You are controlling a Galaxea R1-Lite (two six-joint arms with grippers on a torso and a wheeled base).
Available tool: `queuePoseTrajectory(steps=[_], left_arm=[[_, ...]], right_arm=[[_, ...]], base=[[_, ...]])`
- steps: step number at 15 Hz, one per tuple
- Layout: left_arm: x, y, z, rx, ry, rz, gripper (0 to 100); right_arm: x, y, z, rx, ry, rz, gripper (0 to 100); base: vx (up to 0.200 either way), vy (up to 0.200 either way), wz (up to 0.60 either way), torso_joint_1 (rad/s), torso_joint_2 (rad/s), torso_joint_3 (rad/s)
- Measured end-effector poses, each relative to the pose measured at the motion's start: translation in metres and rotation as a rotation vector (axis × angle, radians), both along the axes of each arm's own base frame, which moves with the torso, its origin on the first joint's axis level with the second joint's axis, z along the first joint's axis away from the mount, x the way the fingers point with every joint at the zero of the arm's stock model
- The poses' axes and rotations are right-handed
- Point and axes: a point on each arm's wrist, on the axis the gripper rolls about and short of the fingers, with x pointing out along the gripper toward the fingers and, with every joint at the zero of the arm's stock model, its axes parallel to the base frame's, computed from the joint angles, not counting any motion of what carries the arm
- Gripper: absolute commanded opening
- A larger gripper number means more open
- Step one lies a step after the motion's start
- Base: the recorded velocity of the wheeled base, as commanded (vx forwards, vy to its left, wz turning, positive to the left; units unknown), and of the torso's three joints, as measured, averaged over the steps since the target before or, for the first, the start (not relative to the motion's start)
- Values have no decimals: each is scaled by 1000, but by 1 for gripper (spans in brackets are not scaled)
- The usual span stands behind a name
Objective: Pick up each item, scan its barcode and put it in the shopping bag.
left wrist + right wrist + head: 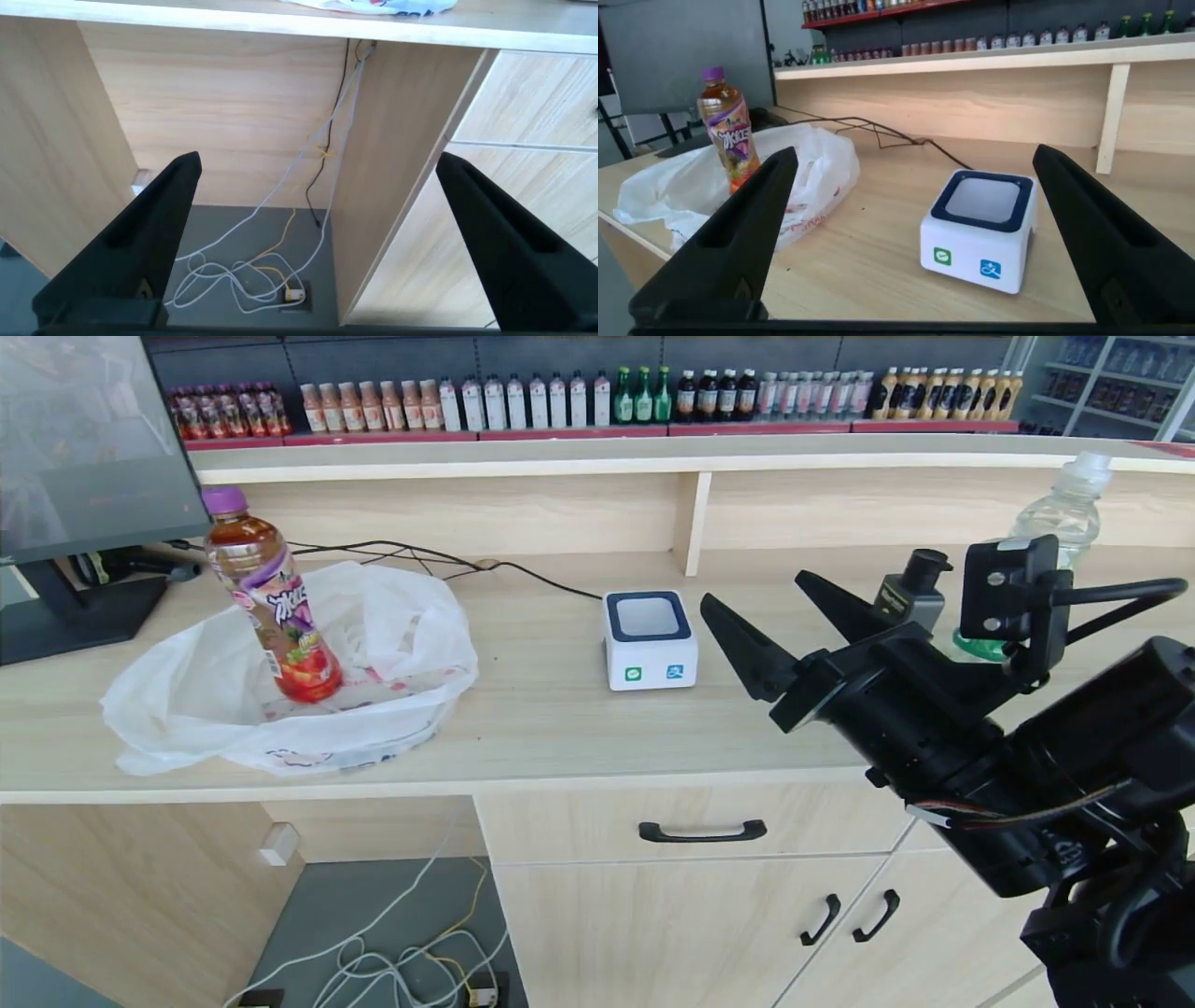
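Note:
A tea bottle (275, 602) with a purple cap stands upright inside the white shopping bag (187, 700) on the left of the counter. The white cube scanner (649, 639) sits mid-counter. My right gripper (752, 590) hovers open and empty just right of the scanner; from its wrist I see the scanner (980, 229), the tea bottle (729, 126) and the bag (663, 191) beyond its spread fingers (738, 233). A clear water bottle (1060, 509) stands at the back right, partly hidden behind the right arm. My left gripper (320, 163) is open and empty, low in front of the counter.
A dark monitor (84, 439) on a stand occupies the back left corner. Black cables (439, 560) run along the counter behind the bag. Drawers and cupboard doors (700, 831) lie below the counter edge. Loose cables (243, 275) lie on the floor in the open recess.

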Motion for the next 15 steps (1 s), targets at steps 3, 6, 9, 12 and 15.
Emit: queuePoseTrajectory(steps=[3, 6, 9, 12, 15], left_arm=[[0, 0, 0, 0, 0, 0, 100], [0, 0, 0, 0, 0, 0, 100], [0, 0, 0, 1, 0, -1, 100], [0, 0, 0, 2, 0, -1, 100], [0, 0, 0, 2, 0, -1, 100]], right_arm=[[0, 0, 0, 1, -1, -1, 100], [0, -1, 0, 0, 0, -1, 100], [-1, -1, -1, -3, 4, -1, 100], [-2, -2, -2, -7, 9, -2, 100], [-3, -3, -4, -13, 17, -2, 100]], base=[[0, -200, 0, 4, 4, -2], [0, -200, 0, 7, 4, 2], [0, -200, 0, 1, 2, 4], [0, -67, 0, 1, 1, 1], [0, 0, 0, 0, 0, 0]])
